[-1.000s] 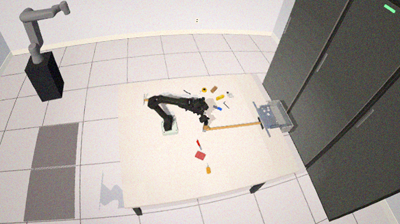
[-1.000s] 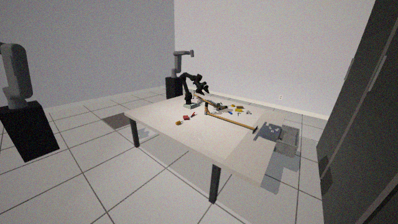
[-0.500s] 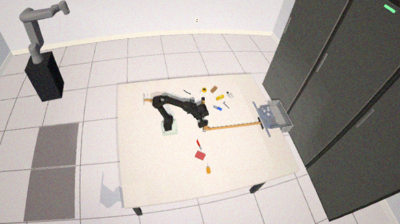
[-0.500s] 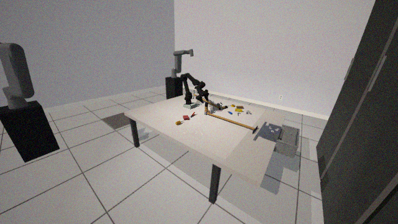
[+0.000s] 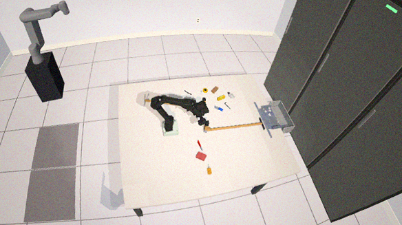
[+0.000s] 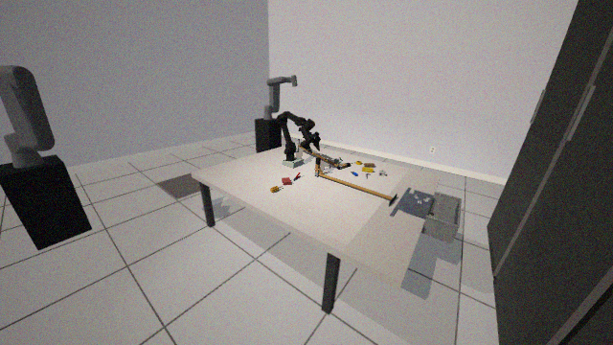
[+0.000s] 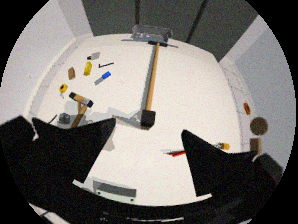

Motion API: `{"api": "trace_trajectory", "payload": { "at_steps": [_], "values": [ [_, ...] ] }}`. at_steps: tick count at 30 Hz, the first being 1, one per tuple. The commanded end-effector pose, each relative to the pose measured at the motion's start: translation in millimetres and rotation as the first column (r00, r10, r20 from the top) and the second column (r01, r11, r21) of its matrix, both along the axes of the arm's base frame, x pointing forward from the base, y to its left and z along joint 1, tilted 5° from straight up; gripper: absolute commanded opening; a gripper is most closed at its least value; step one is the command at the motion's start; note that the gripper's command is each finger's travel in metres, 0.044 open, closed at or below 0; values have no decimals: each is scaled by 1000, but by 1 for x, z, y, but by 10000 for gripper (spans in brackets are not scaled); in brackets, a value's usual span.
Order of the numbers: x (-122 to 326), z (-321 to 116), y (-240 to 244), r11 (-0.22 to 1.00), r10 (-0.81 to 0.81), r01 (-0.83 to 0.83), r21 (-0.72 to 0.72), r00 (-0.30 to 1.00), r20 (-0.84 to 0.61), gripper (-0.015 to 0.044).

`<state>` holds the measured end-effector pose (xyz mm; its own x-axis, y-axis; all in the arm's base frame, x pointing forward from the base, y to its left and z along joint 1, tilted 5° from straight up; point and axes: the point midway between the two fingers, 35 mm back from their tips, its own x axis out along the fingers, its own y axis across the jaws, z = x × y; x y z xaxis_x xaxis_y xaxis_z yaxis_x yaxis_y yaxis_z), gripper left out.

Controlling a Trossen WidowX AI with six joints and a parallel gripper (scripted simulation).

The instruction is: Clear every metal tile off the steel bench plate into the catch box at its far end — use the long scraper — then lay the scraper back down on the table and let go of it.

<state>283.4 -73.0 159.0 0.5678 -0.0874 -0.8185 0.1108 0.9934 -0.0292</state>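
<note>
A robotics lab, with pedestal-mounted gray arms.

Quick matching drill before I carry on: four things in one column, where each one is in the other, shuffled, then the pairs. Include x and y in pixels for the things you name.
1. Gripper point(image 5: 205, 124) point(image 6: 312, 144) point(image 7: 149, 127)
2. Metal tiles point(image 5: 269, 111) point(image 6: 418, 198)
3. Catch box point(image 5: 285, 118) point(image 6: 442, 216) point(image 7: 151, 33)
4. Red block point(image 5: 201, 156) point(image 6: 286, 181)

A. Beyond the table's edge, at the plate's far end
B. On the table, between the red tool point(image 5: 199, 145) point(image 6: 297, 176) and an orange-handled tool point(image 5: 209, 170) point(image 6: 275, 189)
C. Open, nothing between its fingers
D. Scattered on the bench plate point(image 5: 265, 120) point(image 6: 407, 207)

Pairs: 1-C, 2-D, 3-A, 4-B
</note>
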Motion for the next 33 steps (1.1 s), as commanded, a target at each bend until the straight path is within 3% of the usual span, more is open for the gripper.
{"api": "trace_trajectory", "payload": {
  "at_steps": [1, 12, 33],
  "values": [
    [-2, -3, 1, 1000, 5, -5, 4, 1000, -9, 440],
    [-5, -36, 1, 1000, 5, -5, 4, 1000, -9, 440],
    [12, -58, -3, 1000, 5, -5, 4, 1000, -8, 440]
  ]
}}
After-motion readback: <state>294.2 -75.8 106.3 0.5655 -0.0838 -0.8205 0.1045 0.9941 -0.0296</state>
